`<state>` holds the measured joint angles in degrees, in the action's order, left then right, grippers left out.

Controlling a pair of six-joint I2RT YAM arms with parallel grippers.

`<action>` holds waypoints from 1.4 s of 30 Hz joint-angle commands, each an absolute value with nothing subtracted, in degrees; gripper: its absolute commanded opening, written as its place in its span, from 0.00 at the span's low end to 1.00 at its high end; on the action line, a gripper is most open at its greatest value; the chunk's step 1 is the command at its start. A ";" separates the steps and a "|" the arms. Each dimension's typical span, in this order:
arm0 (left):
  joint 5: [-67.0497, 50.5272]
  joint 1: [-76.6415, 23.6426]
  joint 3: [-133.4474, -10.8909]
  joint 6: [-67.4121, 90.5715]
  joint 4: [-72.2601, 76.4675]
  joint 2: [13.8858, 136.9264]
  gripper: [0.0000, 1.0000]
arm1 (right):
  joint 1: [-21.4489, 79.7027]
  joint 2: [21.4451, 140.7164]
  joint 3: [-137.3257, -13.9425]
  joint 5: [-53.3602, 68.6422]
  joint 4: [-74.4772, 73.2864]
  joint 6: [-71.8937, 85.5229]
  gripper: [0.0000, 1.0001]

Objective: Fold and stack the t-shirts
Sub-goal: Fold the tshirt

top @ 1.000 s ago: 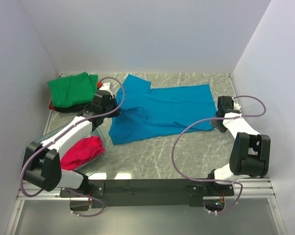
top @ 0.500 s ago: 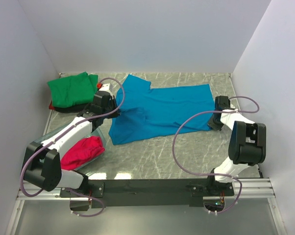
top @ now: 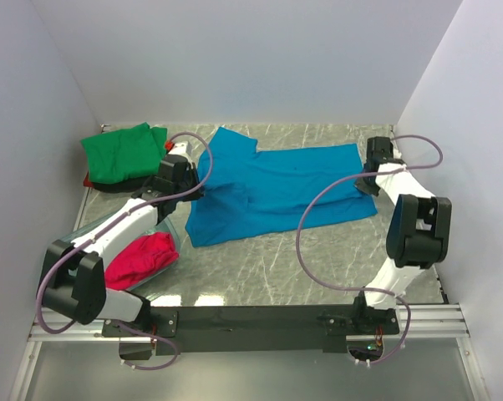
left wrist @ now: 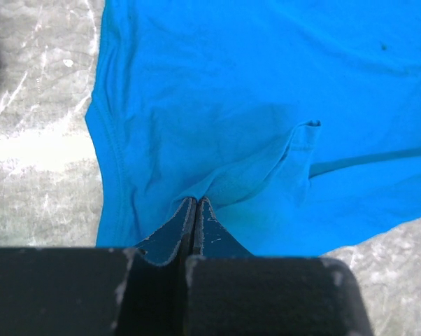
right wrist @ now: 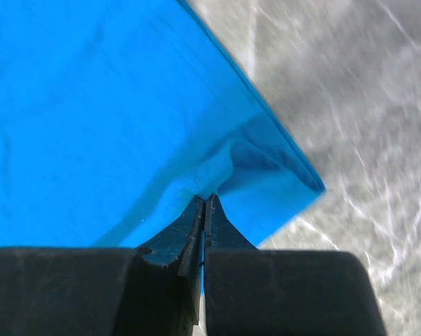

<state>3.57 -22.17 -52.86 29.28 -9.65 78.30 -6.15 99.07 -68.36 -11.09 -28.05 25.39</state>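
- The tabletop [top: 318, 259] is grey and marbled. It carries all the shirts, and both arms reach out over it from the near edge.
- The blue t-shirt [top: 276, 188] lies spread out and mostly flat in the middle, lengthwise from left to right, with a few creases near its left end. Judging by this, the step in hand is the first fold of this shirt. The next move is for both hands to open and let go of the cloth.
- The green t-shirt [top: 122, 152] sits folded at the far left corner on top of something dark, well apart from the blue one's right end.
- The magenta-red t-shirt [top: 141, 259] lies crumpled at the near left, beside the left arm, not yet folded.
- The left hand [left wrist: 195, 203] has its fingers pressed together on a small ridge of blue cloth near the shirt's left edge.
- The right hand [right wrist: 204, 199] is likewise clamped on a tuck of blue fabric, just inside the shirt's right-hand corner.
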 commanded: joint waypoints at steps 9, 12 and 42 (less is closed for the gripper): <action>5.80 -21.62 -60.63 22.95 -1.15 87.09 0.01 | -4.57 111.97 -84.46 -14.15 -35.86 22.59 0.00; 6.59 -21.53 -62.22 21.45 -0.44 89.20 0.01 | -4.57 113.46 -86.30 -15.12 -37.00 22.24 0.00; 15.98 -21.09 -81.74 19.15 -5.10 109.60 0.32 | -4.48 114.44 -91.94 -18.19 -35.26 22.50 0.29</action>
